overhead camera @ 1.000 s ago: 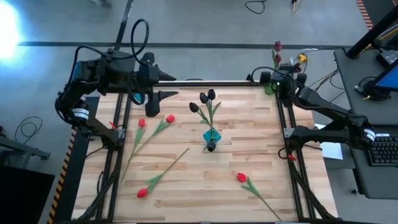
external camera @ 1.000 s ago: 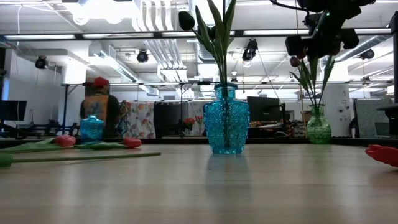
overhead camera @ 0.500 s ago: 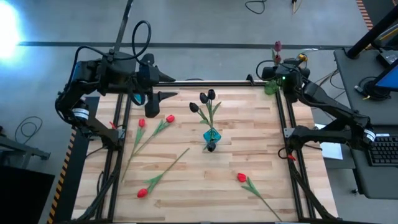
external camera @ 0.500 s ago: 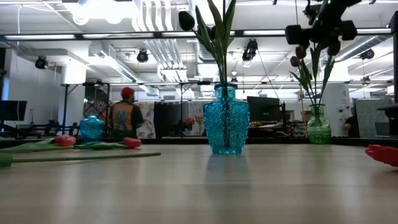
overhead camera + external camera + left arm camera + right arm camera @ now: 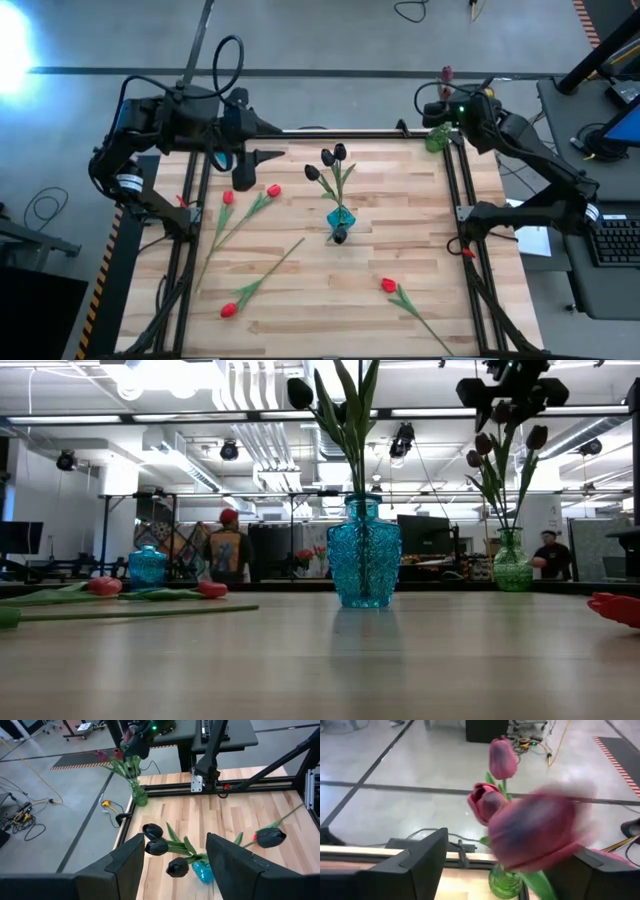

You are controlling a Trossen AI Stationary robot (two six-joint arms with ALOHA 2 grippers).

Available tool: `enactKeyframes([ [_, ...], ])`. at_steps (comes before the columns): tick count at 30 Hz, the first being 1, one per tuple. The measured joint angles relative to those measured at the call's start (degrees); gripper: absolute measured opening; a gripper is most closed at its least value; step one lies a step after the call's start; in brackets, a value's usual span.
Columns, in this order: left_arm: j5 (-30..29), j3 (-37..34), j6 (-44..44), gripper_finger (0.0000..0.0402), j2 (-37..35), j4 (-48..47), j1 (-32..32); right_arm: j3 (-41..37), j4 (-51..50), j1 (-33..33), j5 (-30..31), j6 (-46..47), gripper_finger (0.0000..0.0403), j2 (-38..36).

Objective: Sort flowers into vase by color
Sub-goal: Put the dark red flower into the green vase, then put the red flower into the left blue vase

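Opened wide and lifted clear since a second ago, the right gripper (image 5: pixel 447 100) has released a maroon tulip (image 5: pixel 540 834) into the green vase (image 5: pixel 434 140) at the tabletop's (image 5: pixel 400 240) one-o'clock corner; red flowers (image 5: pixel 228 309) remain unsorted, while the left gripper (image 5: pixel 262 152) waits spread at ten o'clock.

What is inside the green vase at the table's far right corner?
The green vase holds dark maroon tulips on green stems, four heads showing. The right gripper hovers open above them. The stems' lower ends inside the glass cannot be made out.
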Motion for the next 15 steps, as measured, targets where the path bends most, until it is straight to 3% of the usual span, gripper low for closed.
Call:
enactKeyframes([
  [15,0.0,-0.8,-2.8,0.0197,0.8,-0.9,-2.4,4.8,-6.2,-0.7,-2.1,-1.5,0.0304,3.4],
])
